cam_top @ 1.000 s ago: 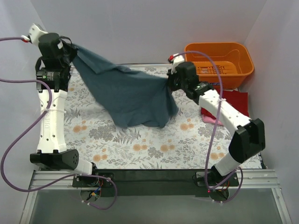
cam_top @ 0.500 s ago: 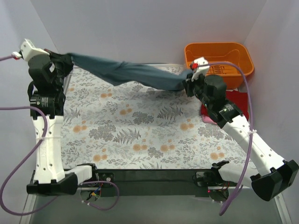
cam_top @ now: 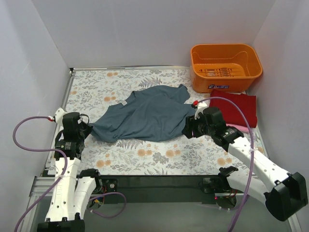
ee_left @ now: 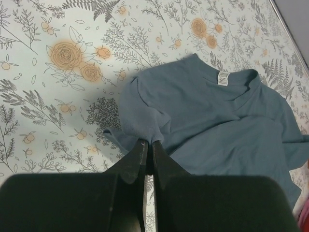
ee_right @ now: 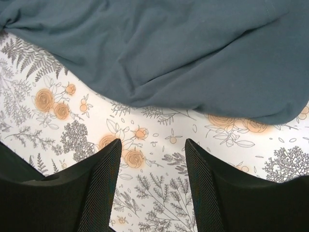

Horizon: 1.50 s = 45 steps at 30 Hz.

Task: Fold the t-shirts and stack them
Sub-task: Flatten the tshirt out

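- Lying rumpled and unfolded on the flowered table cover [cam_top: 145,154], the blue-grey t-shirt [cam_top: 145,116] is to the left of the orange basket [cam_top: 226,67] and nearer the arm bases than it.
- Its neck opening faces away from the basket, toward the table's left side, and the white neck label [ee_left: 222,78] shows there.
- The left gripper [cam_top: 87,129] is raised over the table, far to the left of the basket, at the shirt's edge farthest from it.
- In the left wrist view its two dark fingers [ee_left: 137,159] are pressed together, with a small bunched fold of the blue-grey cloth pinched at their tips.
- The right gripper [cam_top: 186,131] is to the near left of the basket, just off the shirt's near right edge.
- In the right wrist view its fingers [ee_right: 104,183] stand well apart, with only flowered cover between them. The shirt's hem lies just beyond the tips, and the cloth is not in the grip.
- The dark red t-shirt [cam_top: 236,108] lies folded flat, directly on the near side of the basket and close against it.
- The pink t-shirt [cam_top: 239,128] lies under the red one. Only a strip shows, at the edge away from the basket.
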{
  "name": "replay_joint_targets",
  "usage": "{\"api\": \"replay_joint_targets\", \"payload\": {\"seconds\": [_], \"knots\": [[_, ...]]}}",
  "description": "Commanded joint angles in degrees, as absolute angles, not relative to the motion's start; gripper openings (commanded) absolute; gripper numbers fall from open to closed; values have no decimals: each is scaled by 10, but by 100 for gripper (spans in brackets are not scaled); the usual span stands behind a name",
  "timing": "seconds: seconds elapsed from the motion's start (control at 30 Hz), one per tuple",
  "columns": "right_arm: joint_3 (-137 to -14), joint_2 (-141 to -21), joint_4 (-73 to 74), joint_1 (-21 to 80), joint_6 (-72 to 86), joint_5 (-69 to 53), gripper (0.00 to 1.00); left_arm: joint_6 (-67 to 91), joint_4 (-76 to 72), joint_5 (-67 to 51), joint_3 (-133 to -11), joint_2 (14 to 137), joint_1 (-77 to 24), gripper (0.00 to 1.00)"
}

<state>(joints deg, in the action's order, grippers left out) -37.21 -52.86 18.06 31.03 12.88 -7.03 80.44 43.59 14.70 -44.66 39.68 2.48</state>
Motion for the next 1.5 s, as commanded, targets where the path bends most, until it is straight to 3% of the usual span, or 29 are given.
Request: {"api": "replay_joint_targets", "payload": {"seconds": [0.0,0.43,0.77,1.33,1.47], "knots": [[-425,-584,150,309,120,-53,52,812,417,161,-441,377,26,0],[-706,-938,78,308,26,-49,51,817,295,106,-314,400,25,0],[-953,-1211,81,273,-25,-119,53,802,275,75,-316,451,25,0],[-1076,-1361,83,243,-24,-264,52,798,274,63,-316,474,25,0],[-1082,-1361,82,243,-19,-285,44,797,274,62,-315,475,25,0]]}}
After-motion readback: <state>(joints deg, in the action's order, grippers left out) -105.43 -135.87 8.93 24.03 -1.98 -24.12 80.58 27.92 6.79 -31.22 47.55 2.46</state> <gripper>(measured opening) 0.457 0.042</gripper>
